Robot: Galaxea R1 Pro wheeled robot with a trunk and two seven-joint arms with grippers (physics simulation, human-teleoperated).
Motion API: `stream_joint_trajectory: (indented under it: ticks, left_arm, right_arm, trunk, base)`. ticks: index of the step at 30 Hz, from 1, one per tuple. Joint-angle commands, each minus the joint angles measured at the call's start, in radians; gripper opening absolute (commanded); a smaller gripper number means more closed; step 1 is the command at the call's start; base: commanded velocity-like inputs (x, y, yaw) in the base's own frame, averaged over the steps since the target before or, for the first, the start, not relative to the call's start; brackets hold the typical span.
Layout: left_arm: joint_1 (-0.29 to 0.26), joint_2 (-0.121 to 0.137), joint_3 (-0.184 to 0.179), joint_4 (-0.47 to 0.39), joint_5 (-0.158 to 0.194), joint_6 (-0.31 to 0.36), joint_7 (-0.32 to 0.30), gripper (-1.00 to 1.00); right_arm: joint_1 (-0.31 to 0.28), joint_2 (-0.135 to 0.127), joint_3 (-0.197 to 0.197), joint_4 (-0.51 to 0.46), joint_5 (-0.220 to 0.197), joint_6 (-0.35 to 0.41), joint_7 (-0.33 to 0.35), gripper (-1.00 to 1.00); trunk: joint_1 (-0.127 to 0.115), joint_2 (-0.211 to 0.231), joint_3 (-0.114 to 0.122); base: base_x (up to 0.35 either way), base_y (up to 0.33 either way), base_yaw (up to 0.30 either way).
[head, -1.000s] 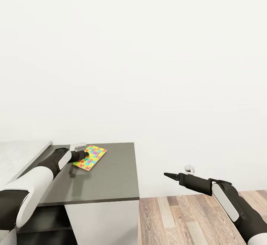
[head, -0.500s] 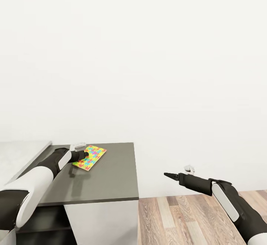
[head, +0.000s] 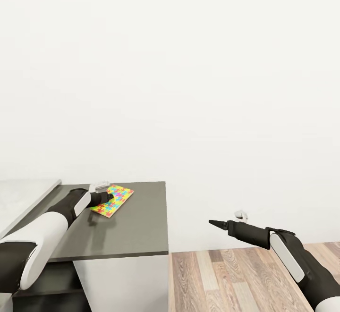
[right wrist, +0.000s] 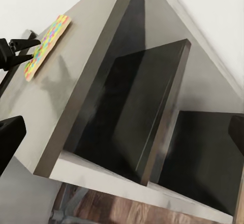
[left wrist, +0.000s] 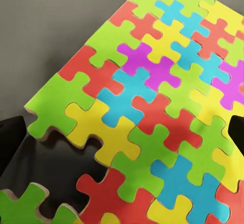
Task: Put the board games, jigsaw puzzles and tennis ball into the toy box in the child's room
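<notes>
A plain white wall (head: 189, 66) takes up most of the head view, with wood plank floor (head: 236, 279) at the lower right. At the left stands a dark grey table (head: 132, 227); a paler grey table top (head: 23, 196) adjoins it on the far left. Seen from the right wrist, the dark table has open shelf compartments (right wrist: 147, 122) under its top.

The left arm (head: 42, 229) reaches out over the dark table. Its pincer (head: 105, 199) is open at the left end of a jigsaw puzzle (head: 113, 200), a flat square of yellow, red, blue, green and pink pieces, lying on the far left part of the top.

The right arm (head: 288, 250) is out over the floor, well apart from the table. The right pincer (head: 212, 222) is open.
</notes>
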Motion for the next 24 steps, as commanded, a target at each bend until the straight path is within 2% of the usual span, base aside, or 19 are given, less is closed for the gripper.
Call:
stream_joint_trajectory:
  ticks: [1, 24]
  left_arm:
    - [0.001, 0.001, -0.015, 0.001, 0.011, 0.004, -0.002, 1.00]
    - [0.001, 0.002, -0.015, 0.001, 0.012, 0.005, -0.004, 1.00]
  right_arm:
    - [-0.001, -0.001, 0.001, 0.000, -0.006, 0.006, -0.002, 1.00]
    - [-0.001, -0.001, 0.001, 0.000, -0.006, 0.006, -0.002, 1.00]
  trunk:
    - [0.000, 0.000, -0.001]
    - [0.000, 0.000, -0.001]
  base:
    - [0.000, -0.002, 0.000]
    - [0.000, -0.101, 0.000]
